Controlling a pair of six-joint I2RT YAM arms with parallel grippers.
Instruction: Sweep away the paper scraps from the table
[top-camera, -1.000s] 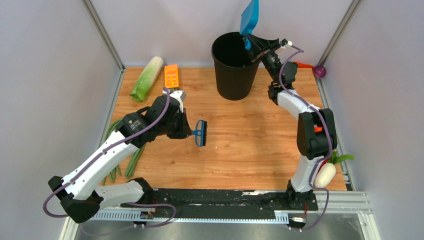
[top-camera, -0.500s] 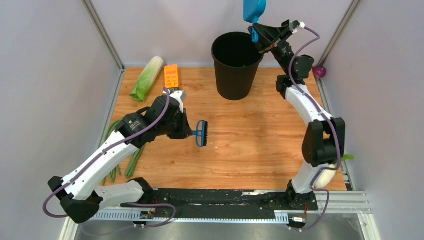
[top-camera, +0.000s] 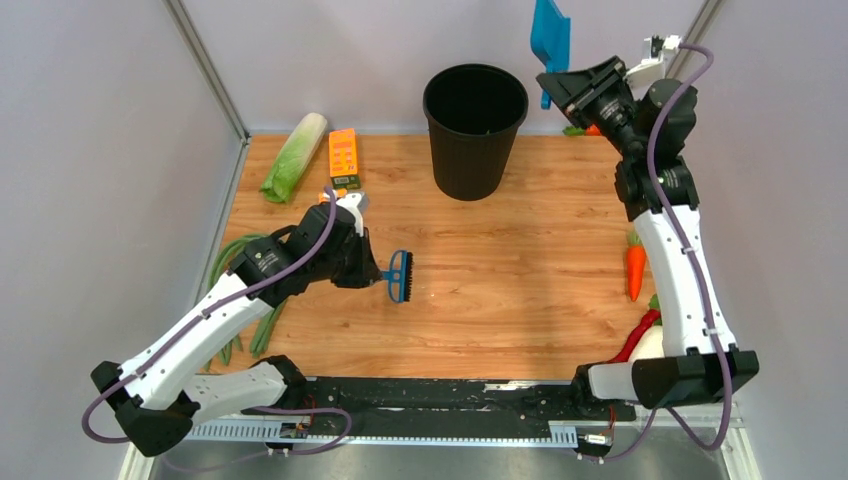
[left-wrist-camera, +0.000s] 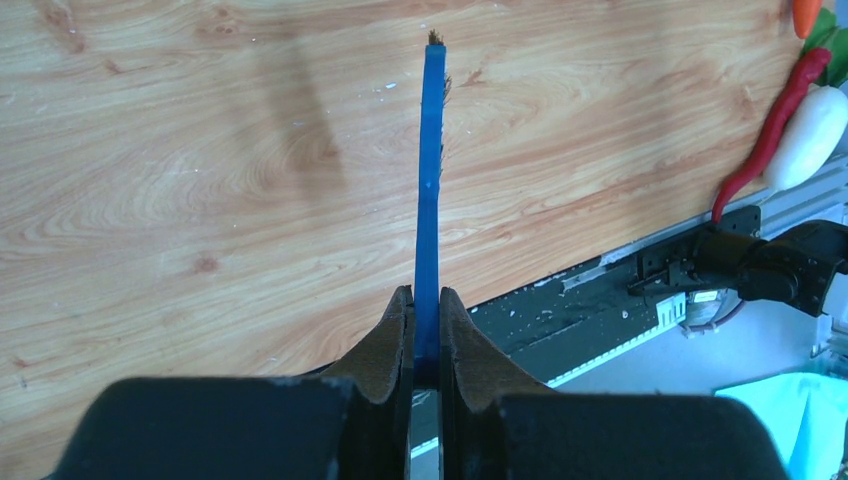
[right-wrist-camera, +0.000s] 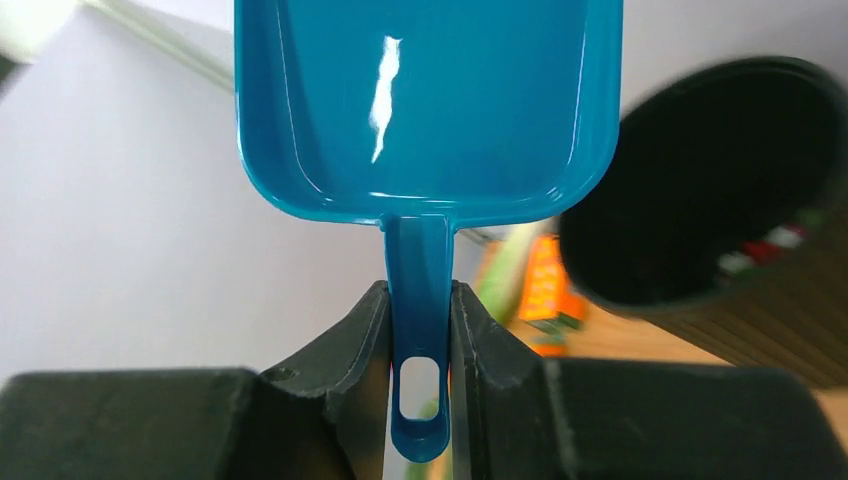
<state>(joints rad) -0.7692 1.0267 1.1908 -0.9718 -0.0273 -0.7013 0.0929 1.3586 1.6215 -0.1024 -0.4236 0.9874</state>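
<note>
Your left gripper (top-camera: 378, 270) is clamped on the handle of the blue brush (top-camera: 401, 276), which is held over the table (top-camera: 500, 290) at about 7 o'clock from the black bin (top-camera: 474, 130). Your right gripper (top-camera: 556, 90) pinches the handle of the blue dustpan (top-camera: 550, 32), raised at the bin's 2 o'clock. The paper scraps are too small to pick out in any view.

— What do the 2 arms look like?
— White shells on the left arm (top-camera: 205, 325) and right arm (top-camera: 678, 262), black joint housings, 1 purple cable (top-camera: 702, 292) running along each.
— And the fingers (right-wrist-camera: 350, 345)?
— Black and tapered on both; the left gripper (left-wrist-camera: 424, 296) shows brownish inner faces.
</note>
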